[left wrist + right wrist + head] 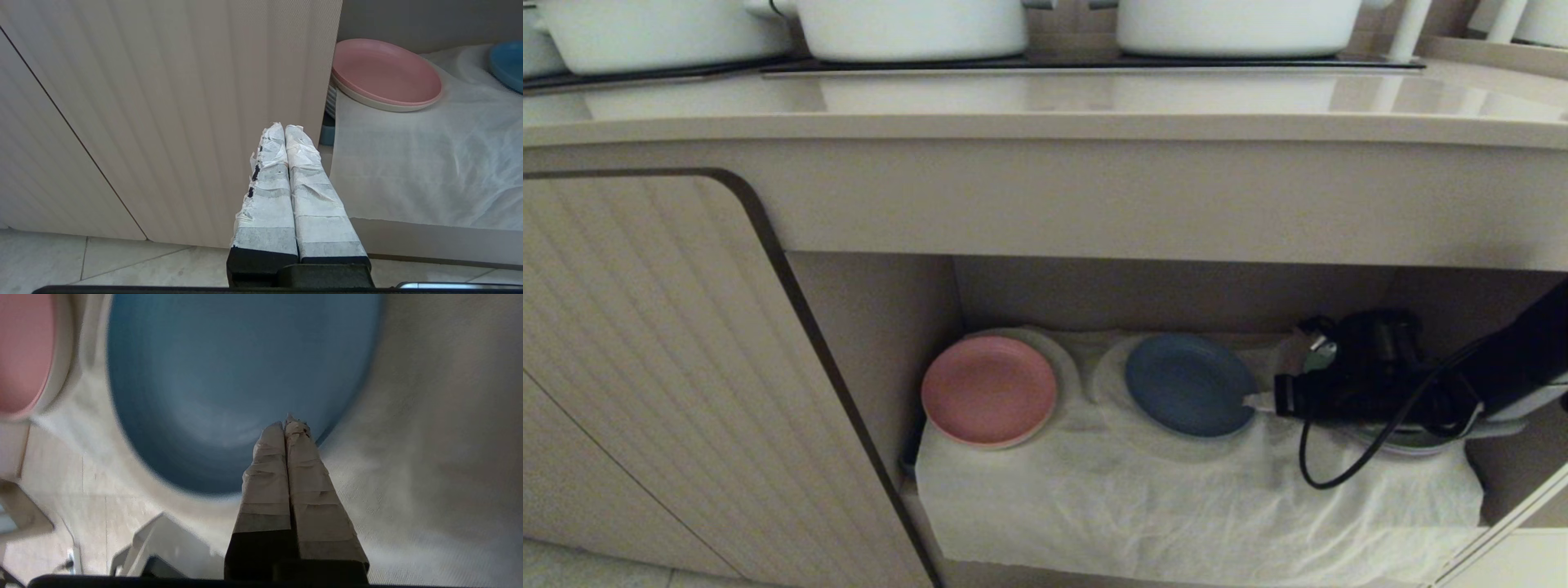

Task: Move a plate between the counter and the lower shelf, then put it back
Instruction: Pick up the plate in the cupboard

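Note:
The light-blue plate (1188,384) lies flat on a cloth-covered mound on the lower shelf (1176,498), in the middle of the recess. My right gripper (1251,400) reaches in from the right, shut with nothing between its fingers, its tips at the plate's right rim. In the right wrist view the taped fingers (288,422) are pressed together over the edge of the plate (229,384). My left gripper (284,127) is shut and empty, parked low before the ribbed door. The counter (1045,106) runs above the recess.
A pink plate (988,390) sits on a stack at the shelf's left end. A greenish plate (1413,441) lies partly hidden under my right arm. The ribbed cabinet door (645,367) stands to the left. White pots (907,28) stand on the hob at the counter's back.

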Controlling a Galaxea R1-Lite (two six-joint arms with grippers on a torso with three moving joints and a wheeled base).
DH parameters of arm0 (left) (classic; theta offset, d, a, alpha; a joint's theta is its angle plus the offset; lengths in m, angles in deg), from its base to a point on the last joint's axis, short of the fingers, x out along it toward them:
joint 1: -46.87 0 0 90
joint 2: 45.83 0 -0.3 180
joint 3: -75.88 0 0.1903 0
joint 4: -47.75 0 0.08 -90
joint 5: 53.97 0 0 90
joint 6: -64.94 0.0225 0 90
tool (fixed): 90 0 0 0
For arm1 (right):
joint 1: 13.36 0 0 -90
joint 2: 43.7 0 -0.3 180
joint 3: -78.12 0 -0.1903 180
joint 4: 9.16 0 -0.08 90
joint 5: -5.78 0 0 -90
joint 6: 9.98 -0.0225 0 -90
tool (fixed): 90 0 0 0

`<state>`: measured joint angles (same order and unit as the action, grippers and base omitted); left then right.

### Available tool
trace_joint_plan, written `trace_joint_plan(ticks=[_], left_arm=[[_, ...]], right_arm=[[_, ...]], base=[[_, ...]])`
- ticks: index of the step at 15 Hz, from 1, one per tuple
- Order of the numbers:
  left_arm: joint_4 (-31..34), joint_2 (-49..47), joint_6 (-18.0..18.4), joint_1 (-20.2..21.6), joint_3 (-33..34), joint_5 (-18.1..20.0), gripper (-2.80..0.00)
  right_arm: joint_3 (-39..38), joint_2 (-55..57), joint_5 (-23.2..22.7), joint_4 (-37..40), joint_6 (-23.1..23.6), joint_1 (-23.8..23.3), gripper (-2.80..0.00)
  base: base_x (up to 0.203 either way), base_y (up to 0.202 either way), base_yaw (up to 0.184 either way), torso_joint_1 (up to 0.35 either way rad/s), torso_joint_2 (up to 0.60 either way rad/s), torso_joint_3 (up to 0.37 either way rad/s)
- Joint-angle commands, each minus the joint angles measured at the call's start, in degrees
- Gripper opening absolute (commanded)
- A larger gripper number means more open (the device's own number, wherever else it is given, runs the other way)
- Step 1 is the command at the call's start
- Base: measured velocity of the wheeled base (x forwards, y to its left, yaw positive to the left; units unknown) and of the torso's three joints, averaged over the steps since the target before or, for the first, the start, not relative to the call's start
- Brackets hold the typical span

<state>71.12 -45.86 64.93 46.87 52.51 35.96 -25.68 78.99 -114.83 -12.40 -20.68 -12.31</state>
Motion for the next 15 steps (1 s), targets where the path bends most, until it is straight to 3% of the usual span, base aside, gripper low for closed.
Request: trace_joint_plan(ticks=[1,3,4,5,15], left_arm=[[0.0,0.02,-0.05,0.0,0.0,-0.01,-2.8],[0.0,0.02,-0.01,0.0,0.0,-0.01,-2.8],[0.0,0.02,0.01,0.0,0.0,-0.01,-2.8],[0.0,0.02,-0.08,0.0,0.0,-0.01,-2.8],[0.0,0.02,-0.02,0.0,0.0,-0.01,-2.8]], right_arm=[[1.47,1.32,-0.07,-0.21,-0.71,0.09,-2.8],[1.75,1.67,-0.06,-0.21,-0.93,0.09,-2.8],[1.75,1.76,-0.06,-0.14,-0.99,0.09,-2.1],[1.66,1.85,-0.06,-0.16,-0.99,0.09,0.0],[3.86,1.15,-0.33,-1.09,-0.9,0.09,0.0]], base=[[0.0,0.0,0.0,0.0,0.0,0.0],[0.0,0.0,0.0,0.0,0.0,0.0],[0.0,0.0,0.0,0.0,0.0,0.0],[0.0,0.0,0.0,0.0,0.0,0.0],[0.0,0.0,0.0,0.0,0.0,0.0]])
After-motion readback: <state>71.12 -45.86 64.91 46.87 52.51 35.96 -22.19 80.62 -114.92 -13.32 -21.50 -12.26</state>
